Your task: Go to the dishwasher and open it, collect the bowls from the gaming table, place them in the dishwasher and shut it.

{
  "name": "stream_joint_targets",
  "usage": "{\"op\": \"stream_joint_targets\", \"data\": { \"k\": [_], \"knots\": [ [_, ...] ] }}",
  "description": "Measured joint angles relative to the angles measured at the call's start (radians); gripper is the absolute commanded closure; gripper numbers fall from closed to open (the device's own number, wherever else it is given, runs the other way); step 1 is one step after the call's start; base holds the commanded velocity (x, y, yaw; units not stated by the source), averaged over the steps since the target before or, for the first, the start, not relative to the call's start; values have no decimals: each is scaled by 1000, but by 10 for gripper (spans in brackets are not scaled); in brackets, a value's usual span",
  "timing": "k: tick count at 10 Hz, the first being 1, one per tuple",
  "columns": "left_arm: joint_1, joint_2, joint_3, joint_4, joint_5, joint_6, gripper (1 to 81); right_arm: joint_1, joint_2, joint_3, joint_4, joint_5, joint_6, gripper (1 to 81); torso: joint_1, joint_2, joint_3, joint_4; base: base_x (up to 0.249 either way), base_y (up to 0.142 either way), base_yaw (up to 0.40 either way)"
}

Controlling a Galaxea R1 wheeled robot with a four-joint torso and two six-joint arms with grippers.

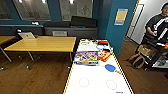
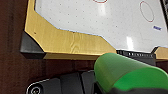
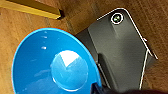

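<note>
Bright blue bowl (image 3: 53,65) sits in the right gripper's (image 3: 96,87) hold in the right wrist view: rim pinched at the wrist end, hollow facing the camera, wood floor (image 3: 22,30) behind it and a yellow table edge (image 3: 32,10) well apart.

Left wrist view: green cup-like cylinder (image 2: 127,75) large at the left gripper; probably held, but I cannot tell how the fingers stand.

Head view: gaming table (image 1: 95,85), white top and yellow edging, long axis running straight away from the robot. A blue round item (image 1: 110,67) lies on it past mid-length, toward the table's right edge, just right of the board-game box (image 1: 86,57). A paler blue one (image 1: 100,46) is further along, near the far end among the red clutter (image 1: 104,54).

Judgement: both lie right of the table's centreline, so the right arm is nearer, but it is already loaded. Reach runs along the table's long axis, well forward of the near end.

Person (image 1: 157,25) stands off the table's far right.
</note>
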Motion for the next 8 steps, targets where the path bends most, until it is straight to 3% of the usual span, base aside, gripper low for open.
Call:
{"op": "stream_joint_targets", "data": {
  "k": [4,8],
  "knots": [
    [204,5,2,277,-2,-65,811,-9,0,-5,-2,-1,0,811,-2,-2,7,0,0,0,0],
    [366,65,-96,466,-18,-83,811,-18,27,-52,-3,-1,0,811,-3,-2,8,0,0,0,0]
  ]
}}
